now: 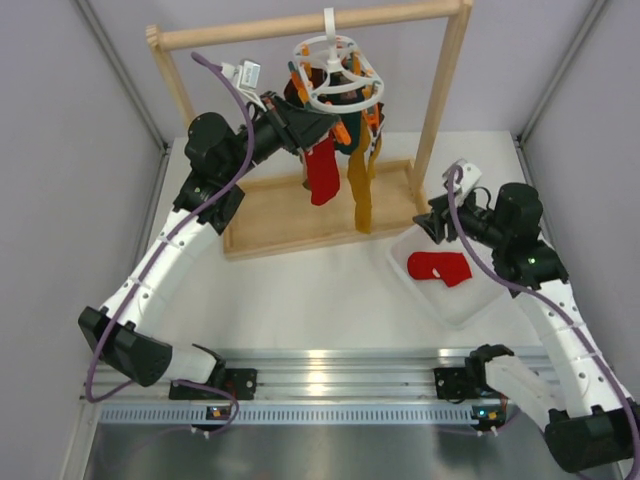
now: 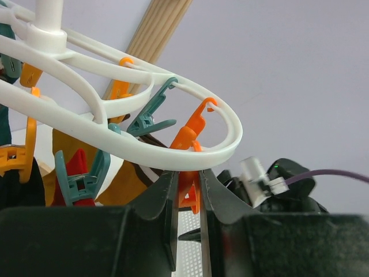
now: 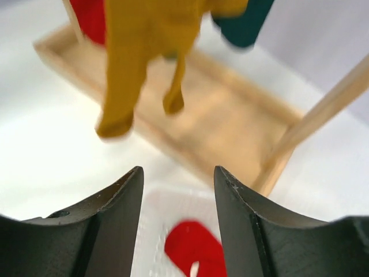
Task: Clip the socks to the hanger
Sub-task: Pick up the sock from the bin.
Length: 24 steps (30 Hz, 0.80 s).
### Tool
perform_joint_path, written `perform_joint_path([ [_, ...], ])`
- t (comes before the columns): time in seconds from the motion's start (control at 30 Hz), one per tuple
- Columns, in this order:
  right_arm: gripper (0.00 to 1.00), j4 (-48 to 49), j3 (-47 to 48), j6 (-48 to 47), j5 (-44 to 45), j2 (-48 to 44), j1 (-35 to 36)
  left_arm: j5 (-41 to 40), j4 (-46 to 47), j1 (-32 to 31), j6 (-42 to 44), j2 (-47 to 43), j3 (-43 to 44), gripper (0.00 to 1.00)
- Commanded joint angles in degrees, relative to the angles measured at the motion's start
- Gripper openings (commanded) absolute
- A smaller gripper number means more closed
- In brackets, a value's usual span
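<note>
The white ring hanger [image 1: 338, 75] hangs by its hook from the wooden rack's top bar, and it also shows in the left wrist view [image 2: 144, 150]. A red sock [image 1: 322, 170] hangs clipped under it. A second red sock [image 1: 440, 267] lies in a white tray, and it also shows in the right wrist view [image 3: 193, 248]. My left gripper [image 1: 328, 118] is up at the ring's near rim. In the left wrist view the left gripper [image 2: 188, 176] is shut on an orange clip [image 2: 189, 193]. My right gripper [image 3: 179, 173] is open and empty above the tray. A dark sock [image 2: 20, 184] hangs at the left.
The wooden rack frame [image 1: 440, 110] stands on a wooden base tray [image 1: 280, 225]. Mustard-yellow socks [image 1: 362, 195] hang from the hanger beside the red one, and they also show in the right wrist view [image 3: 132, 63]. The white tray [image 1: 470, 300] sits right of the rack base.
</note>
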Motion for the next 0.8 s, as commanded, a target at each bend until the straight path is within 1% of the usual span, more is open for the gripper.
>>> perform_joint_path([
  [0.0, 0.51, -13.41, -4.62, -11.77, -7.67, 0.41, -7.12, -1.21, 2.28, 0.64, 0.79, 1.11, 0.34, 0.0],
  [0.1, 0.49, -18.6, -6.21, -18.81, -8.91, 3.83, -13.02, -1.03, 2.28, 0.64, 0.62, 1.55, 0.96, 0.0],
  [0.17, 0.48, -21.68, -6.83, -24.35, -9.09, 6.39, -14.0, -0.95, 2.28, 0.55, 0.7, 1.64, 1.04, 0.0],
  [0.2, 0.47, -23.43, -7.96, -30.04, -8.39, 7.0, -16.08, -0.95, 2.28, 0.55, 0.7, 1.64, 0.96, 0.0],
  [0.3, 0.46, -22.67, -9.2, -37.36, -5.84, 9.55, -16.46, -0.77, 2.28, 0.55, 0.53, 1.64, 0.69, 0.0],
  [0.4, 0.45, -22.22, -8.07, -38.88, -4.95, 13.41, -16.54, -0.6, 2.28, 0.55, 0.62, 1.81, 0.69, 0.0],
  [0.47, 0.44, -25.29, -7.36, -41.42, -5.57, 15.97, -16.72, -0.6, 1.85, 0.55, 0.88, 1.9, 0.95, 0.0],
  [0.5, 0.45, -26.25, -7.27, -44.3, -5.31, 16.76, -16.72, -0.59, 1.85, 0.64, 1.05, 1.82, 1.13, 0.0],
  [0.53, 0.46, -29.48, -7.18, -46.51, -5.31, 17.98, -16.81, -0.59, 1.58, 0.64, 1.06, 1.82, 1.22, 0.0],
  [0.63, 0.51, -33.11, -7.79, -56.35, -4.78, 19.31, -18.3, -0.51, 1.5, 0.64, 0.97, 2.08, 1.22, 0.0],
  [0.67, 0.55, -34.77, -8.23, -59.07, -4.69, 19.31, -19.09, -0.51, 1.49, 0.72, 0.97, 2.08, 1.13, 0.0],
  [0.7, 0.57, -34.79, -9.37, -63.45, -4.52, 19.31, -19.36, -0.51, 1.49, 0.64, 0.88, 2.17, 1.04, 0.0],
  [0.77, 0.62, -34.7, -10.08, -67.94, -4.08, 19.14, -19.71, -0.51, 1.58, 0.64, 0.79, 2.25, 1.04, 0.0],
])
